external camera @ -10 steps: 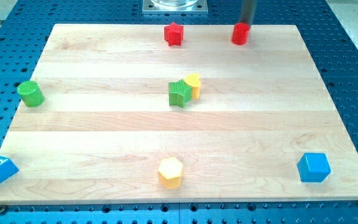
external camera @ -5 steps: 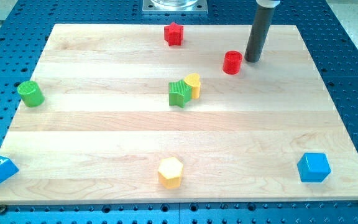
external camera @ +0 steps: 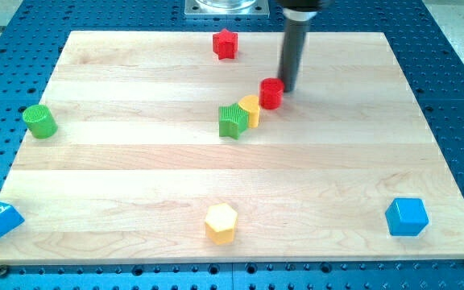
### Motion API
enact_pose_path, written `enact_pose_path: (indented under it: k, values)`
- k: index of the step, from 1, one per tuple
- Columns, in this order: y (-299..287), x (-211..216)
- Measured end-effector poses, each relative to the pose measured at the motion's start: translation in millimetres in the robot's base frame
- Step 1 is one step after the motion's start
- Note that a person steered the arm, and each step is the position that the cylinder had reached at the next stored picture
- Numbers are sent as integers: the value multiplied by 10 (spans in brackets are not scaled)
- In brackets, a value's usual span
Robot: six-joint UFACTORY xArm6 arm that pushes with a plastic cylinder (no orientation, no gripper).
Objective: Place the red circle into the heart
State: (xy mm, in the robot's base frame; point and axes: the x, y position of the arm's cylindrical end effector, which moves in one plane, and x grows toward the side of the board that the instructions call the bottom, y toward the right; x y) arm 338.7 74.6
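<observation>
Just left of my tip [external camera: 287, 89] sits the red circle [external camera: 271, 93].

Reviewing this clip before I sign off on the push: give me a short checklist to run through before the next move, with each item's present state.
1. My tip against the red circle: ok, it sits at the circle's upper right edge.
2. Push line toward the yellow heart: ok, the heart lies to the circle's lower left, opposite my tip.
3. Circle at the heart: ok, they look to be touching or nearly so.
4. Heart free to move: not ok, the green star sits against its left side and may shift with it.
5. Other blocks off the path: ok, the red star is well away at the view's top.
</observation>
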Motion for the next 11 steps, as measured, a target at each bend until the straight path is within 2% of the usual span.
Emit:
enact_pose_path:
  k: [1, 2, 6, 7, 8, 11]
  values:
    - [328, 23]
    - [644, 246]
    - [-805, 221]
    - [-938, 125]
    - [-1463, 34]
    - [-1489, 252]
